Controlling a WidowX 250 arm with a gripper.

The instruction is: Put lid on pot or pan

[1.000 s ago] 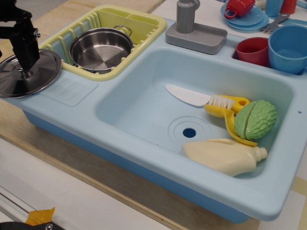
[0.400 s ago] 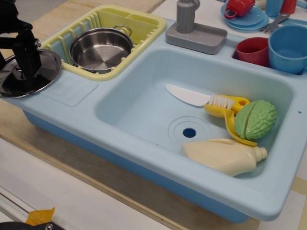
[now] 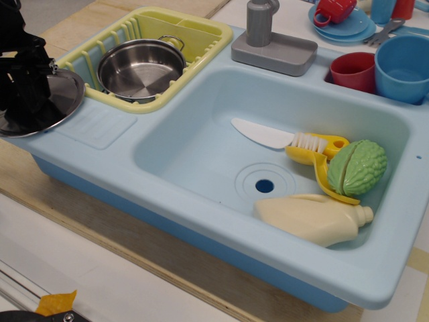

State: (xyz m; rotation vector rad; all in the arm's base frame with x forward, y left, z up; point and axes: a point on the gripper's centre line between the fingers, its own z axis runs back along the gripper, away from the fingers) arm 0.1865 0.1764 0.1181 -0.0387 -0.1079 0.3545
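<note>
Observation.image view: blue toy sink unit [image 3: 167,194] is the landmark, sitting on a wooden board [image 3: 100,228]. Black gripper [image 3: 27,90] at far left of the sink unit, low over the steel lid [image 3: 59,94], covering most of it incl. the centre; finger spacing lost in the black mass, so cannot tell how far open or whether it has hold of the lid. Lid lies on the sink unit's left corner ledge, looks slightly tilted, right edge showing, just beside the yellow dish rack [image 3: 201,37]. Steel pot [image 3: 141,67] sits upright inside the rack at the sink unit's back left, uncovered, nothing inside, one loop handle at its back rim; pot and lid near but apart. Grey faucet [image 3: 271,40] on the sink unit's back ledge, centre. Inside the basin: white toy knife [image 3: 261,134] near middle, yellow brush [image 3: 315,147] with white bristles touching its right end, green bumpy toy vegetable [image 3: 356,168] at right wall resting on the brush handle, cream bottle [image 3: 312,218] lying on its side at front right, drain hole [image 3: 265,186] just behind it. Red cup [image 3: 352,70] and blue cup [image 3: 403,67] side by side in the sink unit's back-right compartment. Blue plate [image 3: 348,27] with a red mug [image 3: 333,10] behind the sink unit, top right.
</note>
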